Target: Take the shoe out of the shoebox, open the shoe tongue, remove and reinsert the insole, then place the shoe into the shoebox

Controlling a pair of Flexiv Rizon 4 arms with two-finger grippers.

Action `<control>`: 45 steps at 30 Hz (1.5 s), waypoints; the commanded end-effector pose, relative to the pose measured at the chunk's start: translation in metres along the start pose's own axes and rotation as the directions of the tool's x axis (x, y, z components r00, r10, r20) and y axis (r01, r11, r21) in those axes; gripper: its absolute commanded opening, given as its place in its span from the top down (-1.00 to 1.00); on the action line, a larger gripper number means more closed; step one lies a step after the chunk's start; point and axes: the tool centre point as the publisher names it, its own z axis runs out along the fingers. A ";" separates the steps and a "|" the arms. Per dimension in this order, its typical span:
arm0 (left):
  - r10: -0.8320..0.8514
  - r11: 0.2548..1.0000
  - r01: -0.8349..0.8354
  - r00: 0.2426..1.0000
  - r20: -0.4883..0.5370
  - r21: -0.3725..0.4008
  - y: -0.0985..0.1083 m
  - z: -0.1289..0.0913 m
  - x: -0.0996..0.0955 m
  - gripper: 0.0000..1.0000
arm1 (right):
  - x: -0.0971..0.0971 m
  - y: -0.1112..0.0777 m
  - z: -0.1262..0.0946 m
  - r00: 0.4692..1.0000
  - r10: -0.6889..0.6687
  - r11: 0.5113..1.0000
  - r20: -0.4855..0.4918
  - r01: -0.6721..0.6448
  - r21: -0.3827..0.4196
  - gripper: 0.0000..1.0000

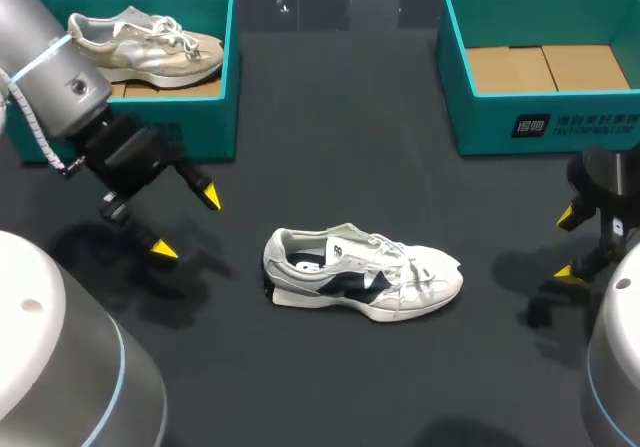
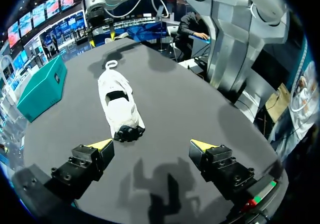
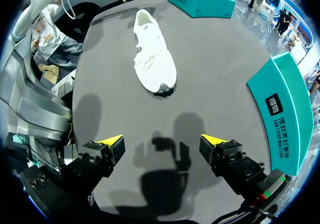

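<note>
White shoe (image 1: 362,272) sat upright on the table (image 1: 330,157), outside the empty shoebox (image 1: 540,127), left gripper (image 1: 187,224) and right gripper (image 1: 569,246) spread empty either side of it; looked light, soft upper, so pinch the firmer heel collar.

left gripper (image 1: 187,223): fingers spread, well above the table | right gripper (image 1: 568,244): fingers spread, well above the table

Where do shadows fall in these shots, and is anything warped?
Head view: soft shadows on the table near both open jaws. Left wrist view: fisheye curves the table edge; the arm's shadow lies between its jaws. Right wrist view: same curving, same shadow.
</note>
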 end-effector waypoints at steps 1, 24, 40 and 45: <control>-0.022 0.986 -0.004 0.989 0.149 0.169 0.018 0.009 0.010 -1.00 | 0.002 0.000 -0.001 1.000 0.001 1.000 0.003 -0.001 0.001 -1.00; -0.217 0.920 0.109 0.941 0.258 0.377 0.056 0.032 0.008 -1.00 | 0.002 0.000 -0.001 1.000 0.001 1.000 0.003 -0.001 0.001 -1.00; -0.248 0.893 0.119 0.935 0.254 0.434 0.064 0.038 0.009 -1.00 | 0.002 0.000 -0.001 1.000 0.001 1.000 0.003 -0.001 0.001 -1.00; -0.268 0.890 0.149 0.936 0.229 0.432 0.071 0.051 0.004 -1.00 | 0.002 0.000 -0.001 1.000 0.001 1.000 0.003 -0.001 0.001 -1.00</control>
